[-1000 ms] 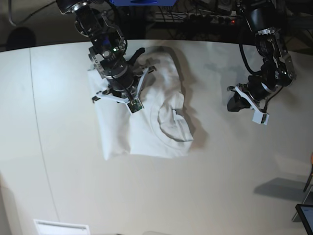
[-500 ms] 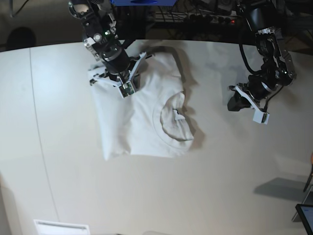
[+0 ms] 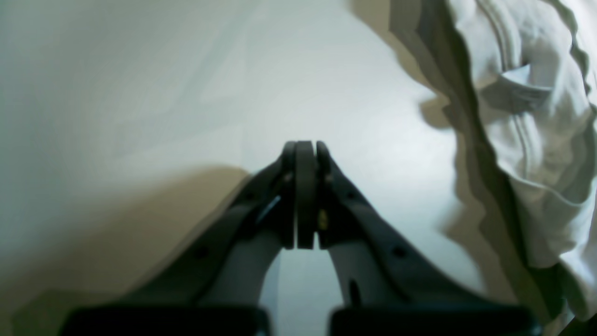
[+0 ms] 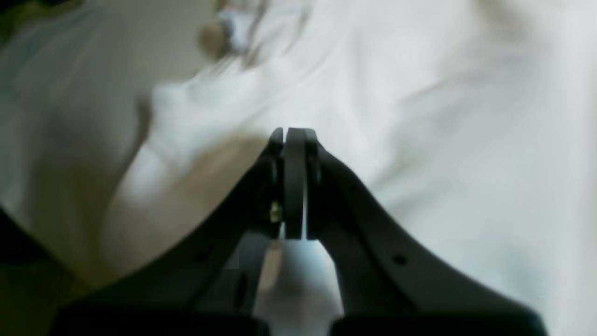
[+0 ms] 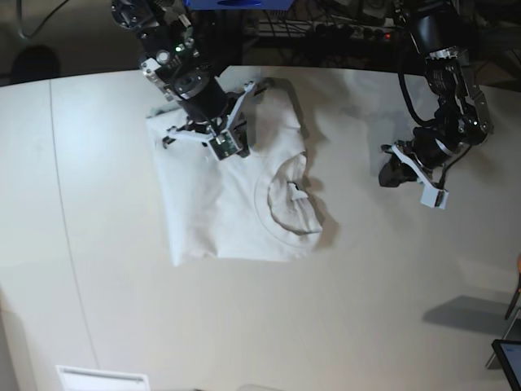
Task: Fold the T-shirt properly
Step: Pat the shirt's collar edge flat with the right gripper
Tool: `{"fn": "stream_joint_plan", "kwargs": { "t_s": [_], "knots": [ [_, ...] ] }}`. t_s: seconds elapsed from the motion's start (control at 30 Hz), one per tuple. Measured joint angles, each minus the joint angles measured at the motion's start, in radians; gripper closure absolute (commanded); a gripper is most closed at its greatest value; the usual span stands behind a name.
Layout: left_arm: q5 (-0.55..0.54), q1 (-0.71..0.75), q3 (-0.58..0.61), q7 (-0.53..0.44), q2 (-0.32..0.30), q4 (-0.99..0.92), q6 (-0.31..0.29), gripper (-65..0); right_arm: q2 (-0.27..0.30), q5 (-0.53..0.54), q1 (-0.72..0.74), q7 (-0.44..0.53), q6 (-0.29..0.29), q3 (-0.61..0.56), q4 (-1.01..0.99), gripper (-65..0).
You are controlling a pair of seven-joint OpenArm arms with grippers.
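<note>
The white T-shirt (image 5: 228,195) lies folded into a rough rectangle on the table, its ribbed collar (image 5: 289,199) on top at the right. My right gripper (image 5: 232,122) hovers over the shirt's upper part. In the right wrist view it (image 4: 291,135) is shut and empty, with blurred white cloth (image 4: 443,163) below it. My left gripper (image 5: 389,173) is over bare table to the right of the shirt. In the left wrist view it (image 3: 301,145) is shut and empty, and the shirt's collar edge (image 3: 527,121) is off to its right.
The pale table (image 5: 366,309) reaches to the front and both sides. Cables and a power strip (image 5: 358,32) lie along its dark far edge. A white label (image 5: 102,379) is at the front left and a dark screen corner (image 5: 509,362) at the front right.
My right gripper has moved from the shirt's middle up towards its far edge, then a little to the right, turning as it went. The left arm has barely moved.
</note>
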Motion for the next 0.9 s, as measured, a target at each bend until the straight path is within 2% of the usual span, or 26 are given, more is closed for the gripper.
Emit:
{"fn": "stream_joint_plan", "kwargs": {
  "t_s": [0.17, 0.23, 0.33, 0.43, 0.53, 0.63, 0.73, 0.83, 0.9],
  "knots": [
    [0.0, 0.006, -0.007, -0.002, 0.0, 0.0, 0.0, 0.0, 0.003, 0.002, 0.028, -0.003, 0.002, -0.003, -0.097, -1.0],
    [0.0, 0.008, -0.007, -0.002, 0.0, 0.0, 0.0, 0.0, 0.003, 0.002, 0.032, -0.027, 0.001, 0.031, -0.051, -1.0],
    [0.001, 0.011, -0.007, -0.002, -0.002, 0.0, 0.0, 0.0, 0.007, -0.002, 0.046, -0.016, -0.003, 0.095, 0.063, -1.0],
    [-0.003, 0.01, 0.002, -0.001, 0.0, 0.0, 0.0, 0.0, 0.002, -0.002, 0.145, -0.07, -0.005, 0.132, 0.074, -1.0],
    [-0.003, 0.012, 0.0, -0.002, 0.0, 0.002, 0.0, 0.0, -0.004, -0.001, 0.237, -0.076, -0.005, 0.145, -0.019, -1.0],
    [-0.005, 0.011, 0.001, 0.0, 0.0, 0.003, 0.0, 0.0, -0.002, -0.003, 0.27, -0.062, -0.006, 0.146, -0.161, -1.0],
    [-0.003, 0.012, -0.002, 0.001, 0.0, 0.003, 0.0, 0.0, -0.002, -0.001, 0.266, 0.034, -0.003, 0.145, -0.278, -1.0],
    [0.001, 0.011, -0.005, 0.001, 0.0, 0.001, 0.0, 0.0, -0.003, -0.002, 0.266, 0.05, -0.003, 0.145, -0.287, -1.0],
    [0.001, 0.012, -0.005, 0.001, 0.0, 0.0, 0.0, 0.0, 0.002, -0.002, 0.249, 0.006, -0.006, 0.145, -0.226, -1.0]
  ]
}}
